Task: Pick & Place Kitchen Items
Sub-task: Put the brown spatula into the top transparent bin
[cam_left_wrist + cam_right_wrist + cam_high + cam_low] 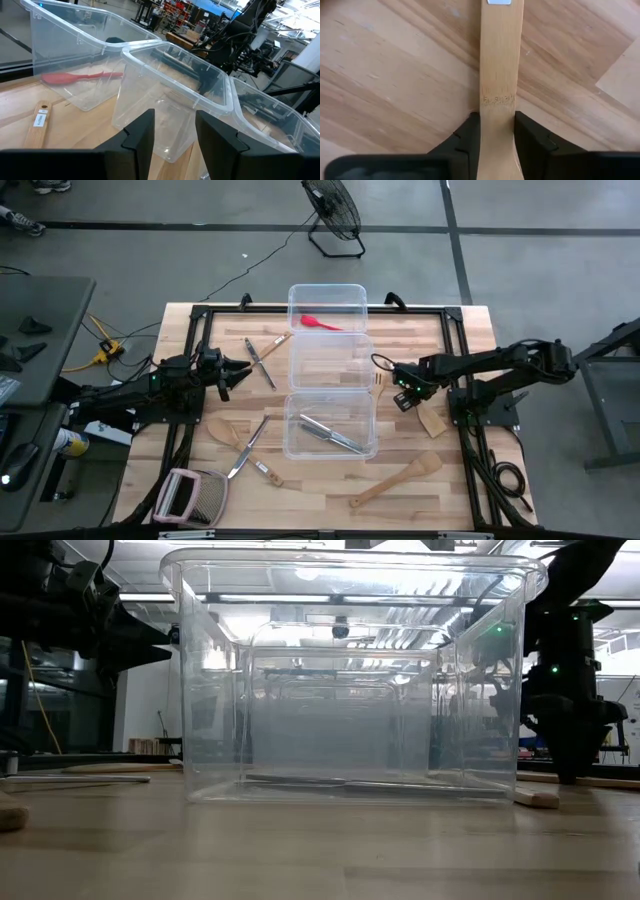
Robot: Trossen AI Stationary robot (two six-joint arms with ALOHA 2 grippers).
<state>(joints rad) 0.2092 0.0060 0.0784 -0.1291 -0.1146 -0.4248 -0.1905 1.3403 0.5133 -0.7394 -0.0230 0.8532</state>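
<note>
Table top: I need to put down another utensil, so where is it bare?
Bare: the far right corner of the table, beyond the right gripper. Crowded: around the clear tubs, and the near left by the wooden spoon.

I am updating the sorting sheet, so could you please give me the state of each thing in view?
Far clear plastic tub: holds the small red utensil.
Middle clear tub: empty.
Near clear tub: holds silver cutlery.
Right gripper: fingers closed on the pale wooden utensil handle.
Left gripper: open, empty.
</note>
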